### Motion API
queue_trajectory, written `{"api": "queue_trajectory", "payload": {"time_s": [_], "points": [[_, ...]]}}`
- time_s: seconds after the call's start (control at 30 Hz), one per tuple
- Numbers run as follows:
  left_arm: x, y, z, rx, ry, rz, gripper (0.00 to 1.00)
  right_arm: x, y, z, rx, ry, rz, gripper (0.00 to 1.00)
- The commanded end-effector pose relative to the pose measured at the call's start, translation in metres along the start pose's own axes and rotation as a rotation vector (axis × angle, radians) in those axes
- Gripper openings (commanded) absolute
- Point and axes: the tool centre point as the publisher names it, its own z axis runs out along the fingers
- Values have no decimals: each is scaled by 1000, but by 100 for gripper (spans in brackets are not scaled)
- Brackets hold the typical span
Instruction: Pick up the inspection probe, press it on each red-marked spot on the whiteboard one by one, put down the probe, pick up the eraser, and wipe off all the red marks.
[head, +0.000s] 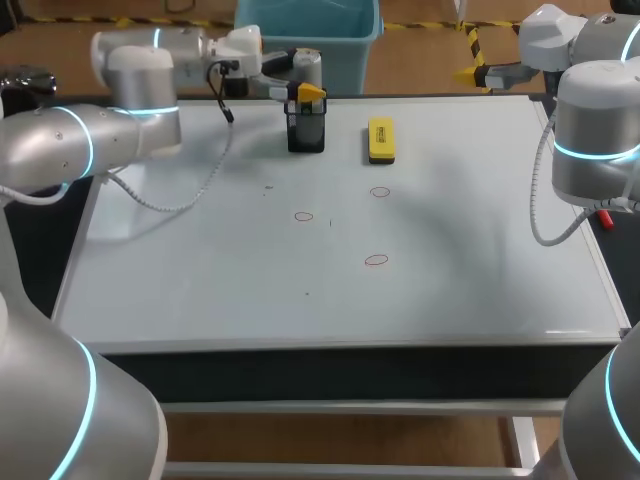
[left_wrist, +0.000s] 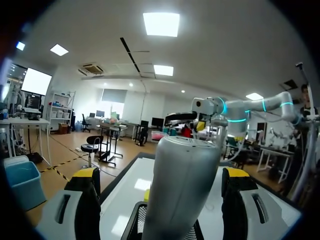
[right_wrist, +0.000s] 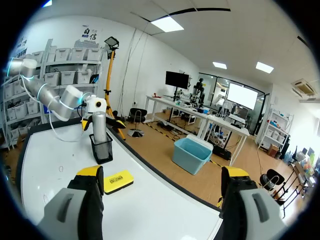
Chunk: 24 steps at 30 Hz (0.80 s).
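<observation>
Your left pincer (left_wrist: 162, 182) straddles the inspection probe (head: 306, 68) at the table's (head: 200, 290) far edge, fingers spread to either side of the grey barrel and not yet clamped on it. The probe stands upright in a black mesh holder (head: 306, 132), its rounded top well above the rim. Just beside the holder, toward the right edge, lies the yellow eraser (head: 381, 140). Three red marks (head: 376, 260) sit ringed around the middle of the whiteboard top. Your right pincer (right_wrist: 162, 200) hangs released and empty beyond the far right corner. The probe looks rigid, smooth-skinned and fairly light, so it may slip under a loose grip. Take hold on the upper barrel, clear of the mesh, squeezing squarely across its width. Then draw it straight up, since a tilted pull could drag or tip the light holder. The eraser looks like a flat, firm block, best pinched across its narrow sides.
</observation>
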Motion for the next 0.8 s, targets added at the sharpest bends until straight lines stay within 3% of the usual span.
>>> {"api": "queue_trajectory", "payload": {"time_s": [0.03, 0.13, 0.17, 0.2, 0.5, 0.8], "points": [[2, 1, 1, -1, -1, 3, 83, 0, 0, 0, 0, 0, 0, 100], [3, 1, 1, 1, 4, 6, 34, 0, 0, 0, 0, 0, 0, 100], [4, 1, 1, 2, 3, 6, 4, 0, 0, 0, 0, 0, 0, 100], [5, 1, 1, 5, 5, 8, 0, 0, 0, 0, 0, 0, 0, 100], [15, -2, -1, 11, 19, 20, 0, 0, 0, 0, 0, 0, 0, 100], [26, -18, -2, 21, 27, 67, 0, 0, 0, 0, 0, 0, 0, 100]]}}
